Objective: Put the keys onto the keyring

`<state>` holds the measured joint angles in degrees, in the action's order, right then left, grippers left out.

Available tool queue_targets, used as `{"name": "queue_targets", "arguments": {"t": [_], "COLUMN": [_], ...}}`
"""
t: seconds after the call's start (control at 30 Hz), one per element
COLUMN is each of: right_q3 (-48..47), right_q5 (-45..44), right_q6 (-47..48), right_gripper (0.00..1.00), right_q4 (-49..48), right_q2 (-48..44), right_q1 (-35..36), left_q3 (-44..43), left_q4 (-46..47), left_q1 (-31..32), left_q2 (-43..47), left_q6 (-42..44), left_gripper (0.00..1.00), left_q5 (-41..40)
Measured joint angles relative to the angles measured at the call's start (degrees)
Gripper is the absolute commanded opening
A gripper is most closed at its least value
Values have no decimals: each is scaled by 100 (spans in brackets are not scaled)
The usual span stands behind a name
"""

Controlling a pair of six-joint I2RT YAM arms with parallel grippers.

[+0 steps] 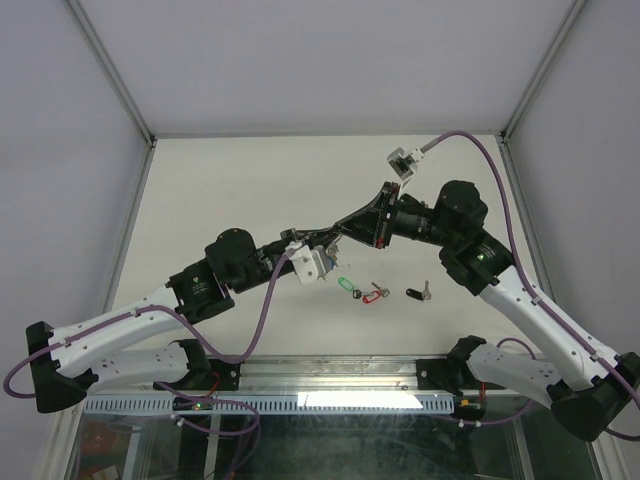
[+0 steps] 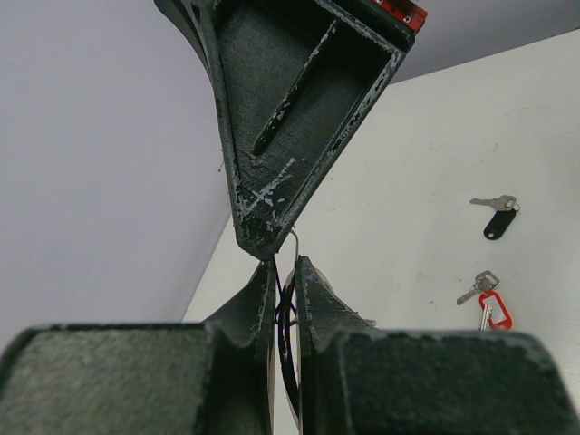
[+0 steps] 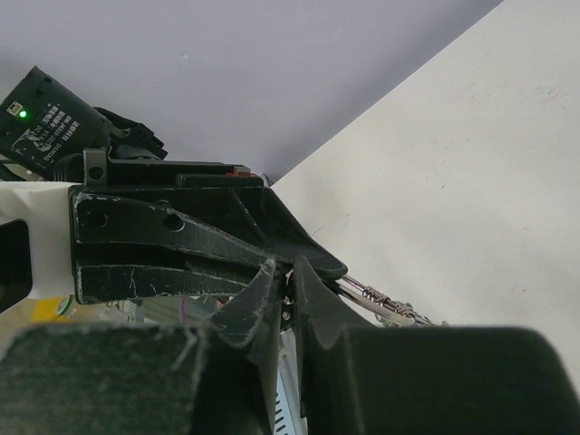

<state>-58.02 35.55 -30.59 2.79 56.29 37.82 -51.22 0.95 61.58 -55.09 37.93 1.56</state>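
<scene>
a left arm (image 1: pixel 130 320) and a right arm (image 1: pixel 545 320) are sitting bolted to a metal rail (image 1: pixel 330 374) at a white table (image 1: pixel 250 180) in a robotics lab cell, grey panels (image 1: pixel 60 150) and aluminium posts (image 1: pixel 110 70) closing it in.

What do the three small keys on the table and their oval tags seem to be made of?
The small silver keys look like bare metal: grey with a bright sheen. The green oval tag, red oval tag and black oval tag seem smooth plastic, evenly coloured, probably glossy.
</scene>
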Motion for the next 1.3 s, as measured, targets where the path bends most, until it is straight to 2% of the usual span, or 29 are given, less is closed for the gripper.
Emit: {"name": "queue_targets", "arguments": {"t": [0.13,0.2,0.33,0.47,1.17,1.3], "right_q3": [0,0,-2,-2,-7,-24], "right_q5": [9,9,2,-2,-79,-83], "right_q6": [7,22,28,31,98,111], "right_gripper": [0,0,0,0,0,0], "right_q4": [0,0,2,7,55,94], "right_q2": [2,2,2,0,-173,-179], "right_q1": [13,15,15,15,26,28], "left_q3": [0,0,0,0,0,0], "left_q4": [0,0,0,13,170,170], "left_q1": [0,0,0,0,37,37], "left_q2": [0,0,0,0,2,2], "left_q6": [0,0,2,-7,-2,0], "left_gripper": [0,0,12,16,17,11], "left_q5": [-13,-20,-28,-59,-114,-116]}}
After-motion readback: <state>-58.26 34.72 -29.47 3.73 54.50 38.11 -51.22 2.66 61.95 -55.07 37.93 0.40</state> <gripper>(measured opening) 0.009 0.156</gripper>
